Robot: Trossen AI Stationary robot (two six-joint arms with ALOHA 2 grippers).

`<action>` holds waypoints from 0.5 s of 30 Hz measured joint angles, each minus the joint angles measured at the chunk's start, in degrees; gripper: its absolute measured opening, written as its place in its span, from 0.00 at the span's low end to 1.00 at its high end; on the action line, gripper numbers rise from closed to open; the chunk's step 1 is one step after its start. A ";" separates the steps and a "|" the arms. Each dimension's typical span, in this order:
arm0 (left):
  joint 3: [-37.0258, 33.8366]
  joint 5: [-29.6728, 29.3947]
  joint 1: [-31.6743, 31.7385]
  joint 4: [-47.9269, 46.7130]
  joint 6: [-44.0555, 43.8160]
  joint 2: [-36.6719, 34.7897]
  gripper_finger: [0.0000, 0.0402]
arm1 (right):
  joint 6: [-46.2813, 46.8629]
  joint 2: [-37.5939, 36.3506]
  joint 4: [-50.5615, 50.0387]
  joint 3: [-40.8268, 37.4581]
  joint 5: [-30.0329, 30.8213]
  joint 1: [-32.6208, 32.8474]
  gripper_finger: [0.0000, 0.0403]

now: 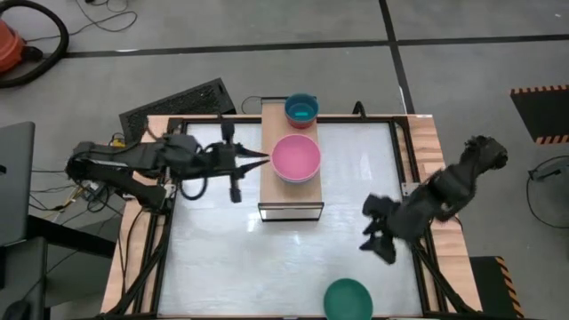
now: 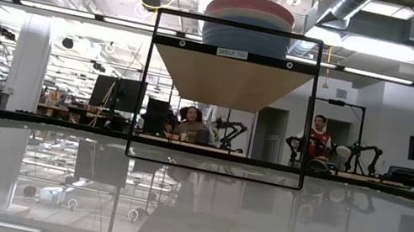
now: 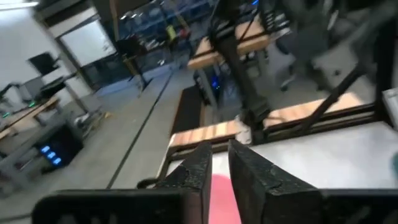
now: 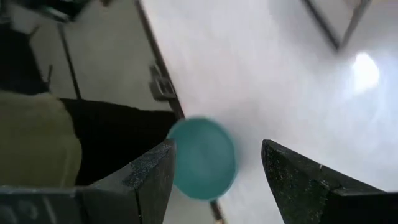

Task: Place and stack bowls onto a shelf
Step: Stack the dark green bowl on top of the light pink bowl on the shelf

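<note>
The light-wood shelf stands mid-table. A pink bowl sits on it, nested on a grey-blue bowl. A cyan bowl rests on the shelf's far end. A dark green bowl stands on the table by the near edge. My left gripper reaches level from the left, its fingers almost together, tips at the pink bowl's left rim; pink shows through the gap. My right gripper hangs open over the table's right side, the green bowl showing beyond its fingers. A red bowl shows under the cyan bowl. My left gripper has its fingertips at the left side of the pink bowl's rim, coming level from the table's left. Whether they touch the rim I cannot tell. The bowl sits upright on the grey-blue bowl.
A black frame and wooden rails border the white table. A dark mesh panel lies beyond the far left corner. Open table surface lies left, right and near of the shelf. People sit in the room behind.
</note>
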 joint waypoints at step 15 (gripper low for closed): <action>-0.09 2.83 -4.33 -2.32 -1.89 -0.64 0.30 | 18.88 5.75 15.71 -23.87 -1.80 6.28 0.66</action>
